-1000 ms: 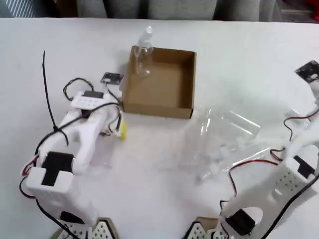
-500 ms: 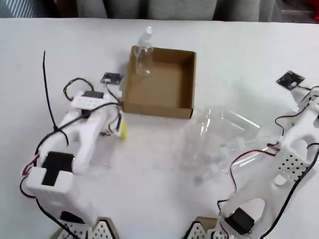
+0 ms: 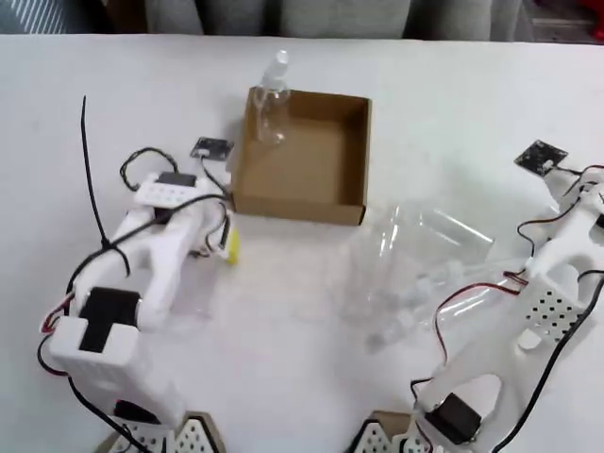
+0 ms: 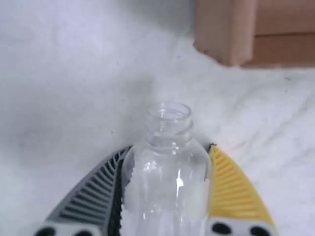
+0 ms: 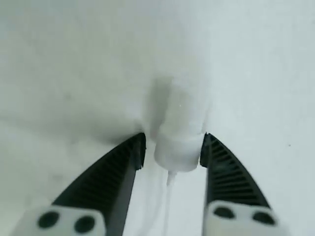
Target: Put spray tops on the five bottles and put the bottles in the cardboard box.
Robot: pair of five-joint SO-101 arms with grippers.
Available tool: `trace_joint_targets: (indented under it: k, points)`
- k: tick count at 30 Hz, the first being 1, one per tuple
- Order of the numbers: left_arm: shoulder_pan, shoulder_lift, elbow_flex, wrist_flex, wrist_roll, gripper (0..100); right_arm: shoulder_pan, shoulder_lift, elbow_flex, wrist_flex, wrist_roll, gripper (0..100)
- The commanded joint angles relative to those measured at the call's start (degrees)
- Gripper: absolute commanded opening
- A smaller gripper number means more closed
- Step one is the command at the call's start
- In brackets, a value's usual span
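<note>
While left hand (image 4: 170, 149) clamps bottle (image 4: 167, 189) near box (image 4: 225, 30) corner, right hand's open fingers straddle spray top (image 5: 178, 150)

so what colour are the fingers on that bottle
One finger grey, the other yellow; clearest in left wrist view.

The bench (image 3: 472, 85) carries one cardboard box (image 3: 311, 160), one capped bottle (image 3: 272, 106) at its eleven o'clock corner, one uncapped bottle (image 4: 167, 172), one spray top (image 5: 179, 142), and, at the box's four o'clock, a clear heap (image 3: 415, 274) too tangled to count.

Bright, even light bleaches the table (image 3: 453, 85), shadows soft, bottle (image 4: 167, 191) glinting.
</note>
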Motion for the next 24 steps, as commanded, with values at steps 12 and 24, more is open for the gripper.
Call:
trace_joint_targets:
  k: [12,24]
  points:
    - [-1.5,-0.3,-1.8,-1.9,-0.5,2,-2.7,-1.0,-2.8,-0.8,-3.4,5.3]
    - [-2.0,-0.8,-1.5,-1.7,-0.7,2,-2.4,-8.7,-17.0,14.6,-26.8,1.7]
